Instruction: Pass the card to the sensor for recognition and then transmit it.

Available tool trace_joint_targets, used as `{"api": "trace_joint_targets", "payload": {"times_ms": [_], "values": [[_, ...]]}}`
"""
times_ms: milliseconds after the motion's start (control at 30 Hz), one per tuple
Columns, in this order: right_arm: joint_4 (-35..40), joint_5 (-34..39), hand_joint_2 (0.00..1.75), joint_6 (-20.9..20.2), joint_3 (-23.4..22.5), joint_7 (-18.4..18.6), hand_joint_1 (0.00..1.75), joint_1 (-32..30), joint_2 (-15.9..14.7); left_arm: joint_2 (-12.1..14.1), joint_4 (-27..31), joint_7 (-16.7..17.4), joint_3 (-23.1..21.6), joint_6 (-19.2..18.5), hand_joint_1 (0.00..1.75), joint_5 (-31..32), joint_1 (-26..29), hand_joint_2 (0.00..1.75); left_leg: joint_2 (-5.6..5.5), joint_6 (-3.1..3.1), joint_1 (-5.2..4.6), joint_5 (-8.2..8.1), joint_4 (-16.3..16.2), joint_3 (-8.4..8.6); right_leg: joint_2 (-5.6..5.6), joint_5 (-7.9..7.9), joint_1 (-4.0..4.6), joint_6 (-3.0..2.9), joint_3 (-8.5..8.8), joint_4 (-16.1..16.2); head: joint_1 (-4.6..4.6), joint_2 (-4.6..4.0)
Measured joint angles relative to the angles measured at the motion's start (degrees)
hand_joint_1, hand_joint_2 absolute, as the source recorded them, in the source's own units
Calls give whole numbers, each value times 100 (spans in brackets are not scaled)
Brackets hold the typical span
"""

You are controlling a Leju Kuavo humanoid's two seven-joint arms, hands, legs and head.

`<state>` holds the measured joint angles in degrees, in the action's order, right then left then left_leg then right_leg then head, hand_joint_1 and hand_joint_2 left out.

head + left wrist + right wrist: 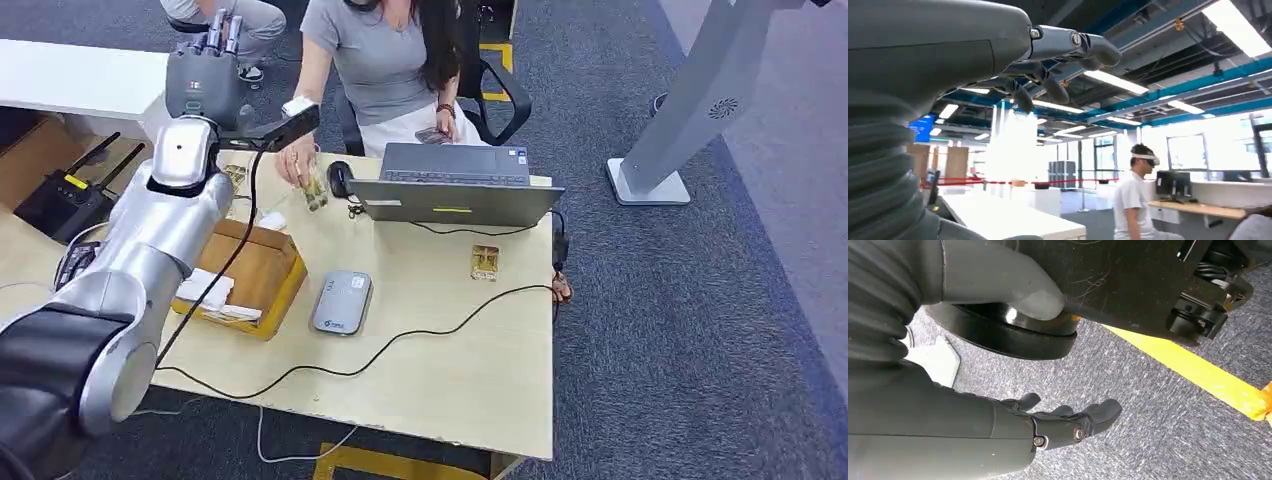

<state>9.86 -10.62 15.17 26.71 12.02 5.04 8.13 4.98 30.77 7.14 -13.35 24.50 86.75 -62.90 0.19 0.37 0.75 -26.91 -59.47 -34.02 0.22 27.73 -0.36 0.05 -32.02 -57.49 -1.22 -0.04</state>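
Left wrist view: fingers [1058, 90] apart, empty.

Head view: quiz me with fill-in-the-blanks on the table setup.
The grey sensor lies beside the cardboard ____.
The open laptop faces a seated ____.
The raised left hand holds ____.
Missing: box; person; nothing.

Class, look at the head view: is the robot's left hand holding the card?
No. The left hand is raised with nothing in it, while a person's hand holds the card over the table.
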Motion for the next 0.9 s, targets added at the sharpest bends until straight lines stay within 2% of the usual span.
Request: {"api": "trace_joint_targets", "payload": {"times_ms": [167,267,300,367,467,533,600,700,833,900], "values": [[0,11,175,2,-2,0,0,0,-2,-81,7,-181,118,44,0,-124,122,175,0,0,-1,0,0,0,0,0,0,0,0,0,0,0],[2,57,175,18,-4,7,0,-1,0,-186,342,-750,181,212,0,-508,404,175,2,1,-5,-1,-1,2,1,0,-2,1,1,1,-2,0],[2,112,175,37,-20,7,0,-1,2,-245,714,-1017,183,278,0,-733,661,175,0,1,-9,-1,0,3,-1,1,-5,2,3,1,0,0],[2,199,175,83,-77,7,0,-5,18,-345,1689,-1294,183,291,0,-1021,1393,175,1,3,-11,-4,1,4,1,3,-7,3,5,2,-2,0],[2,356,175,168,-188,4,0,-19,37,-435,3258,-1453,109,371,0,-1302,2774,175,37,10,-13,-22,5,5,40,5,-13,3,-1,3,0,0],[2,420,175,225,-280,-11,0,-38,50,-420,4222,-1523,35,631,0,-1370,3698,175,61,6,-12,-35,5,7,60,8,-15,4,-14,4,-2,0],[2,450,175,249,-339,-11,0,-42,50,-402,4885,-1573,2,804,0,-1385,4337,175,54,7,-11,-36,4,0,53,16,-15,9,-21,6,-4,0],[2,477,175,260,-398,-11,0,-44,52,-334,5511,-1593,-5,819,0,-1412,4840,175,36,7,-9,-35,5,-4,33,21,-14,14,-17,6,-7,0],[2,551,175,299,-485,-13,0,-49,52,-234,6107,-1634,-5,979,0,-1390,5460,175,41,4,-9,-34,8,4,38,20,-14,13,-11,4,-7,0],[2,607,175,186,-540,-113,0,-62,44,-192,6305,-1615,-5,981,0,-1277,5776,175,33,5,-10,-33,7,2,33,22,-14,13,-10,4,-4,0]]}}
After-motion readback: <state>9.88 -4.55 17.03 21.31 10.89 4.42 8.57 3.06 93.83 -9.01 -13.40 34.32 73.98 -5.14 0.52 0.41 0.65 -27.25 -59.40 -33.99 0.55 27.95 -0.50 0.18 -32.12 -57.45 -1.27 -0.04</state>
